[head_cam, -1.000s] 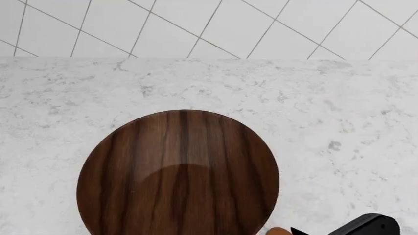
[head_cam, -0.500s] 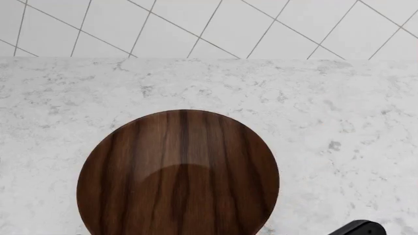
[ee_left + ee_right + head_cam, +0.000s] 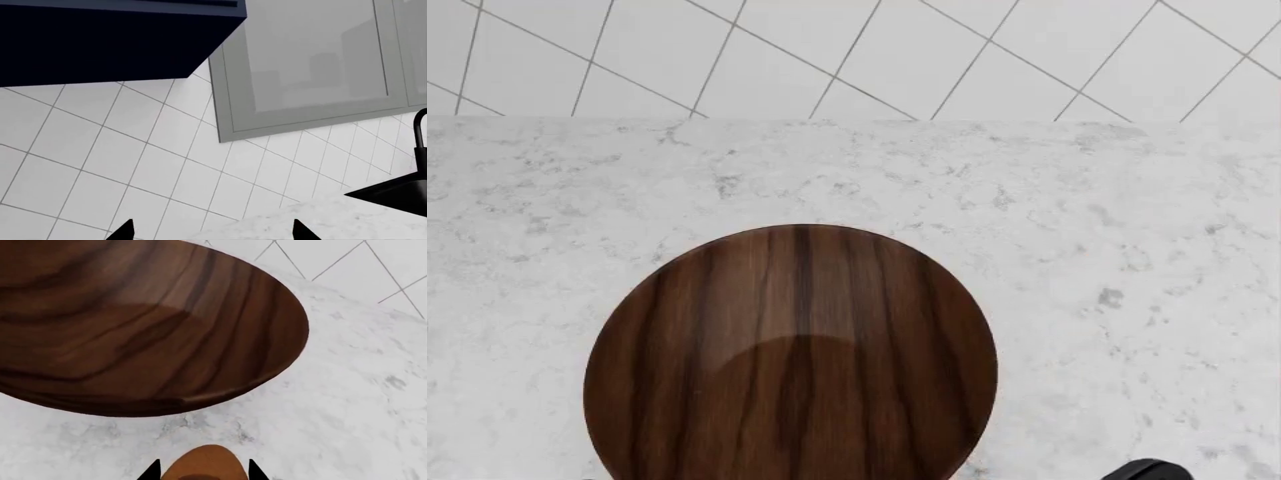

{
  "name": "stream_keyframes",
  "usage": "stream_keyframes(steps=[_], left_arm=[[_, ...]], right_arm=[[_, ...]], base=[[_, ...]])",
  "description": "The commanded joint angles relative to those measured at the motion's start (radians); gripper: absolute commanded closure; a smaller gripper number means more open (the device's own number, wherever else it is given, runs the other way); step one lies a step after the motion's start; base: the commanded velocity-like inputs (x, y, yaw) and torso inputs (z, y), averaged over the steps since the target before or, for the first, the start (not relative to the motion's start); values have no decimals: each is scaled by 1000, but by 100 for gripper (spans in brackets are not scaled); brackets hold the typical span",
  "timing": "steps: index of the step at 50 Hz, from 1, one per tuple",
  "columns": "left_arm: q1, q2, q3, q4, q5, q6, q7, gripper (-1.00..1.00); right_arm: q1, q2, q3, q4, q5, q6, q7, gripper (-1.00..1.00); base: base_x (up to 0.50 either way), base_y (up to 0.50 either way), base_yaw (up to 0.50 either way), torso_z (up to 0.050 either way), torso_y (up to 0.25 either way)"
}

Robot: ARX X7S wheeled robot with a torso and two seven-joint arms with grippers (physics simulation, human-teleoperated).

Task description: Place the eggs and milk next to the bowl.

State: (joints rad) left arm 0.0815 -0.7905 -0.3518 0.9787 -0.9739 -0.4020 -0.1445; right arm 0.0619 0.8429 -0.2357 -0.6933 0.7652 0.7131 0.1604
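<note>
The bowl (image 3: 790,355) of dark streaky wood sits on the marble counter (image 3: 1094,220), low in the head view. In the right wrist view the bowl (image 3: 133,325) fills the upper left and lies just beyond a tan-brown egg (image 3: 202,459). My right gripper (image 3: 203,472) is shut on that egg, one black fingertip on each side. Only a black piece of the right arm (image 3: 1148,470) shows in the head view. My left gripper (image 3: 212,233) is open with nothing between its tips, facing the tiled wall. The milk is out of view.
White diagonal wall tiles (image 3: 827,50) rise behind the counter. The left wrist view shows a dark blue upper cabinet (image 3: 113,40), a grey cabinet door (image 3: 307,65), a counter corner (image 3: 327,220) and a black faucet (image 3: 419,131) over a dark basin (image 3: 400,192).
In the head view the right arm has drawn back toward the bottom edge. The egg that showed beside the bowl's rim one second ago has left that view with it.
</note>
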Motion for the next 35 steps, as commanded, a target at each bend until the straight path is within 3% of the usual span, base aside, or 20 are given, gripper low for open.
stream_keyframes(steps=[1,12,13,35], left_arm=[[15,16,11,-34,11,26,6,-100],[-2,11,29,-38,13,20,-4,-100],[-3,12,32,-38,16,20,-3,-100],[16,18,32,-46,32,38,8,-100]], right_arm=[[-16,-29,-52,55,-70,-29,-48,100],[-38,-21,-64,63,-84,-41,-55,100],[-42,-22,-61,63,-81,-44,-55,-100],[-32,4,-47,21,-52,-10,-35,-100]], base=[[11,0,0,0,0],[1,0,2,0,0],[0,0,2,0,0],[0,0,0,0,0]])
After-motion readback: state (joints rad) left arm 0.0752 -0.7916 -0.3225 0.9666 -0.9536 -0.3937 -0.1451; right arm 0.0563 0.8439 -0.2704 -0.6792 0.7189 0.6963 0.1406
